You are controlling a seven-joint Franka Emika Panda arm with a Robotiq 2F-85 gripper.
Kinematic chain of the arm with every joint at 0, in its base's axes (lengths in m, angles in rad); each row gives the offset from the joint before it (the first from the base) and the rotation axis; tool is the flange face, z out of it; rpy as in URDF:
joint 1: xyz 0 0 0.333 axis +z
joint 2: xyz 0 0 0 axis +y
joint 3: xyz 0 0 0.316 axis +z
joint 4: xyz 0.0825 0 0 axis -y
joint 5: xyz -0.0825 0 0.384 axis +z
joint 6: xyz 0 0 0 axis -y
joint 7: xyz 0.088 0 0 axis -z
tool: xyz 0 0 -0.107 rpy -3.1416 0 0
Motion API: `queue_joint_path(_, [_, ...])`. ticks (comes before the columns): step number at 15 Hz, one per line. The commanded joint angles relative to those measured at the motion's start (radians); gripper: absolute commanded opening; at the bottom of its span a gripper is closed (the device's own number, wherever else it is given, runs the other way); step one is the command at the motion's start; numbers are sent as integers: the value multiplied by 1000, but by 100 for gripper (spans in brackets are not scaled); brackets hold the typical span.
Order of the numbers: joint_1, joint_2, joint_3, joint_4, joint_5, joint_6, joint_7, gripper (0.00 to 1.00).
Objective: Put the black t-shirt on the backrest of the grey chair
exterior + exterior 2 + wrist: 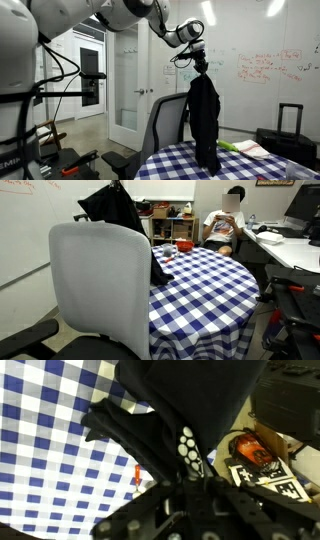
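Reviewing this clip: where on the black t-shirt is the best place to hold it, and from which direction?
Pinch the black t-shirt at its bunched top edge, from above, as the gripper does now. It is limp and hangs straight down, so a top hold probably lets it drape over the backrest of the grey chair.
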Motion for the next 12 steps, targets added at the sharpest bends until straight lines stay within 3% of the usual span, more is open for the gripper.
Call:
queue_joint_path(1, [67,45,-24,210,-59,-110,43,1])
queue_joint_path(5, [158,54,-51,339,-148,-190,57,1])
queue_joint_path(12, [328,34,-110,414,-301,-275,24,1])
